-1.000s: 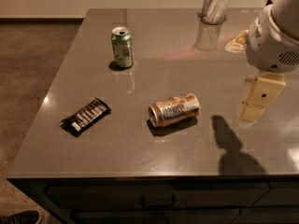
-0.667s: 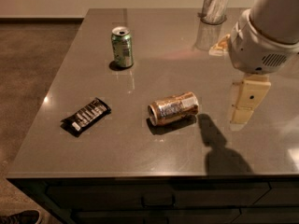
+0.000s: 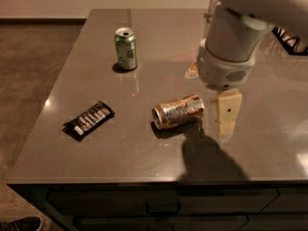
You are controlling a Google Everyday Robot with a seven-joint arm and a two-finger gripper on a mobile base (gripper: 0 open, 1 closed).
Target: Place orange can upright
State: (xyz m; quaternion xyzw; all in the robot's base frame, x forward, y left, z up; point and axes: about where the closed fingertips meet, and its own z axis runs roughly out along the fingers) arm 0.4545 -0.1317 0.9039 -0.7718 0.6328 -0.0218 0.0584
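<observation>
The orange can (image 3: pixel 178 111) lies on its side near the middle of the grey table (image 3: pixel 120 162), its silver top pointing left toward the front. It is orange-gold with pale silvery label patches. My gripper (image 3: pixel 226 113) hangs below the large white wrist (image 3: pixel 226 57), just right of the can's base end and well above the tabletop. It holds nothing that I can see. Its shadow falls on the table in front of the can.
A green can (image 3: pixel 126 48) stands upright at the back left. A black snack bar (image 3: pixel 89 119) lies flat at the front left. The table's front edge (image 3: pixel 144 181) is close, with drawers below. The arm hides the back right of the table.
The arm has moved left and down toward the orange can, ending above and to the right of it. The can, green can and snack bar have not moved.
</observation>
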